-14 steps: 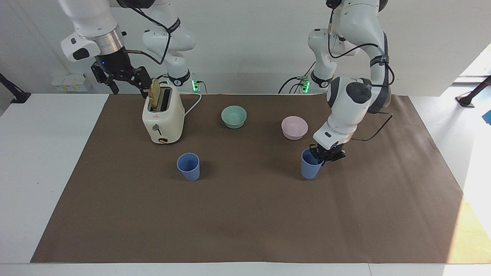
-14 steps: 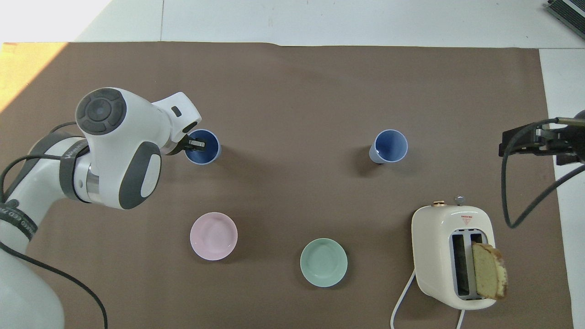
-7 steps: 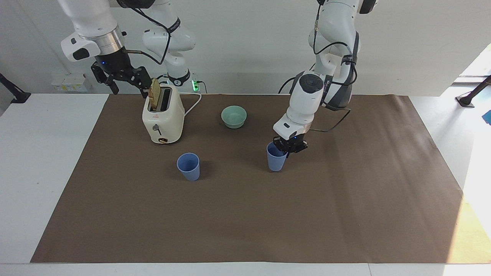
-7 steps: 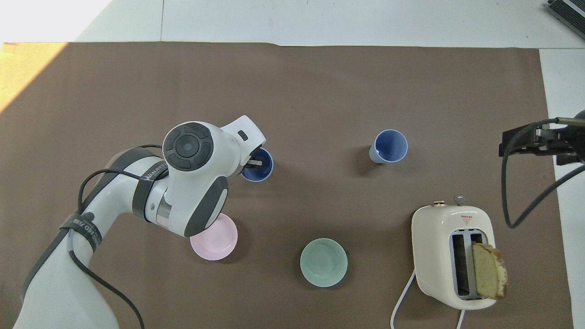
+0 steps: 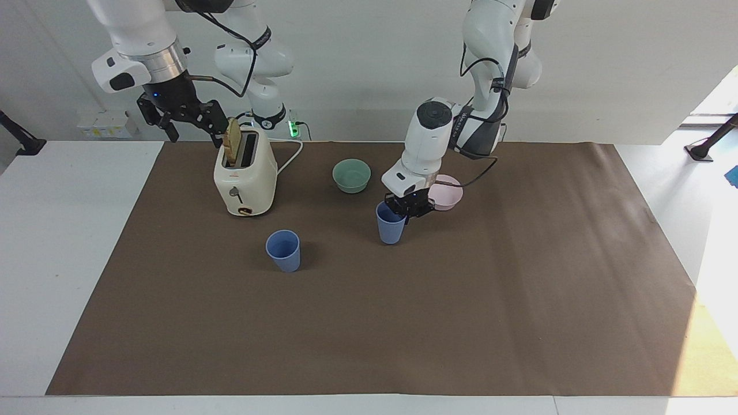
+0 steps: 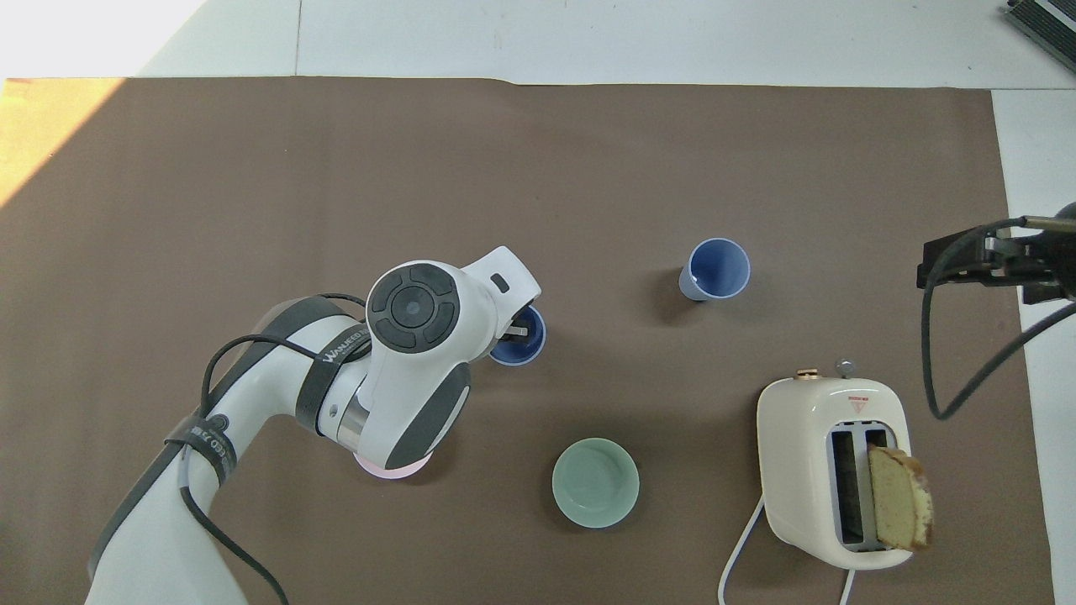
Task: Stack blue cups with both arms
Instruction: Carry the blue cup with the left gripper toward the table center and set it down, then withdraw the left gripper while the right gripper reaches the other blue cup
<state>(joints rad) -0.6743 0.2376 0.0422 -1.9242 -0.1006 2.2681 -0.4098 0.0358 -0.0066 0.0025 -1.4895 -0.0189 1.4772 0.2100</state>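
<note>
My left gripper [image 5: 406, 212] is shut on the rim of one blue cup [image 5: 391, 227], one finger inside it and one outside. It holds the cup upright, low over the brown mat and close to the pink bowl. The overhead view shows this cup [image 6: 519, 340] partly under the left gripper [image 6: 514, 330]. The other blue cup [image 5: 283, 249] stands upright and alone on the mat, farther from the robots than the toaster; it also shows in the overhead view [image 6: 716, 269]. My right gripper [image 5: 183, 118] hangs open and empty in the air beside the toaster's top, and waits there [image 6: 929, 267].
A cream toaster [image 5: 245, 178] with a bread slice [image 5: 233, 141] in one slot stands toward the right arm's end. A green bowl [image 5: 351, 174] sits mid-table near the robots. A pink bowl [image 5: 448, 193] lies partly hidden by the left arm. The brown mat [image 5: 369, 323] covers the table.
My left gripper has carried its blue cup across the mat toward the other cup, past the pink bowl. The right arm and the standing cup have not moved.
</note>
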